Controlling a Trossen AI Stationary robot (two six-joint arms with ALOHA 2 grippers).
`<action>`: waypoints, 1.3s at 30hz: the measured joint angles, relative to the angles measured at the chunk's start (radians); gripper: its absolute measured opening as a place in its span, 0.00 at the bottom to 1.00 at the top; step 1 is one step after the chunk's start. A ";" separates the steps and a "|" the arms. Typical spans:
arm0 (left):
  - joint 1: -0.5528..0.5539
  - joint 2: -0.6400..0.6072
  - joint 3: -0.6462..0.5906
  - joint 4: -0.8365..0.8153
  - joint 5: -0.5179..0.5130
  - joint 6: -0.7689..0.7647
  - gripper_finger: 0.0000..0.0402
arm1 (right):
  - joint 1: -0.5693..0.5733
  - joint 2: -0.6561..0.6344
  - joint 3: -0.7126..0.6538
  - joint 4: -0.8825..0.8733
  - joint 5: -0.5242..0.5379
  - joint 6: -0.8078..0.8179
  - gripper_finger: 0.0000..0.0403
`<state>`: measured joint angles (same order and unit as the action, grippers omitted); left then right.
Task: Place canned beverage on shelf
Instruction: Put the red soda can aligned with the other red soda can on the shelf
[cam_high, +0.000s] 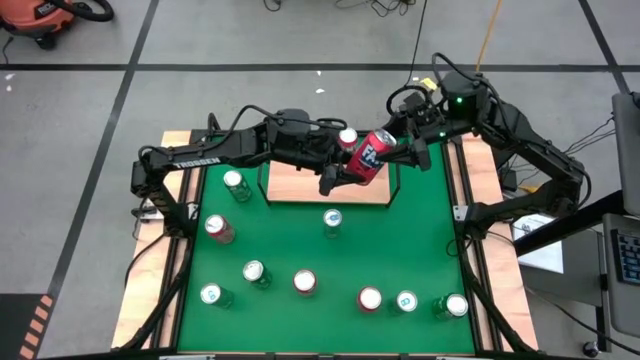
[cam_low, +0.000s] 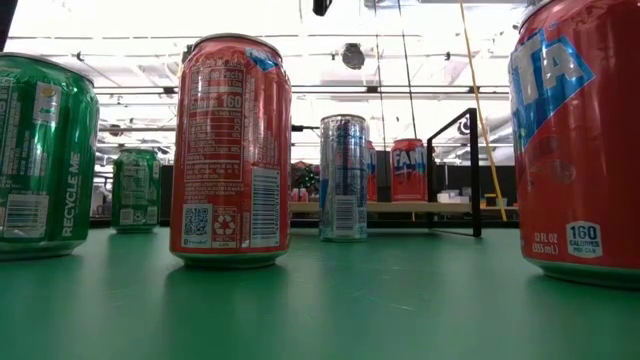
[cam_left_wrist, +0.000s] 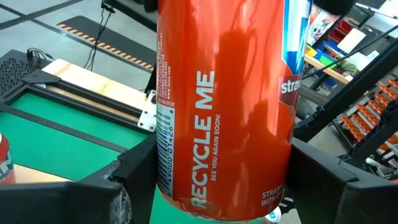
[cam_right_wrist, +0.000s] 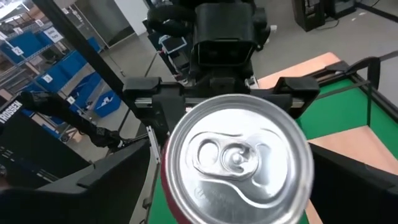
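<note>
Right now my left gripper (cam_high: 345, 172) and my right gripper (cam_high: 398, 150) both pinch the same red Fanta can (cam_high: 371, 157), which hangs tilted in the air above the shelf's (cam_high: 300, 185) right part. My left fingers (cam_left_wrist: 118, 186) clamp its sides near the bottom; in the right wrist view my right fingers flank its silver top (cam_right_wrist: 236, 158).

Around it, one red can (cam_high: 347, 138) stands upright on the light-wood shelf, just beside my left gripper. The shelf's thin black rail (cam_high: 395, 185) rises along its edges.

On the green mat (cam_high: 290, 240) in front of the shelf stand the other cans, well apart from one another: a green can (cam_high: 237, 185) near the shelf's left corner, a silver-and-blue can (cam_high: 332, 221) just before its front edge, a red can (cam_high: 219, 229) at the left, and a loose row of green and red ones nearer the front. From table height, a red can (cam_low: 230, 150) and a green one (cam_low: 45, 155) loom close, partly hiding the shelf behind them.
</note>
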<state>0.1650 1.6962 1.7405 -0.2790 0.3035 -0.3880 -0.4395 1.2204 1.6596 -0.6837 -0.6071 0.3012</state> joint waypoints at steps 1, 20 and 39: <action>0.000 0.000 0.000 0.000 0.001 0.000 0.68 | -0.002 -0.003 0.000 -0.001 -0.001 0.000 0.94; -0.001 0.000 0.000 0.001 0.017 -0.024 0.68 | -0.009 -0.015 0.000 -0.049 -0.023 -0.018 0.88; -0.002 -0.002 0.003 -0.022 -0.062 -0.017 0.74 | -0.031 -0.009 0.000 -0.047 -0.031 -0.063 0.72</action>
<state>0.1632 1.6939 1.7439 -0.3008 0.2413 -0.4046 -0.4703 1.2118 1.6596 -0.7307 -0.6384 0.2378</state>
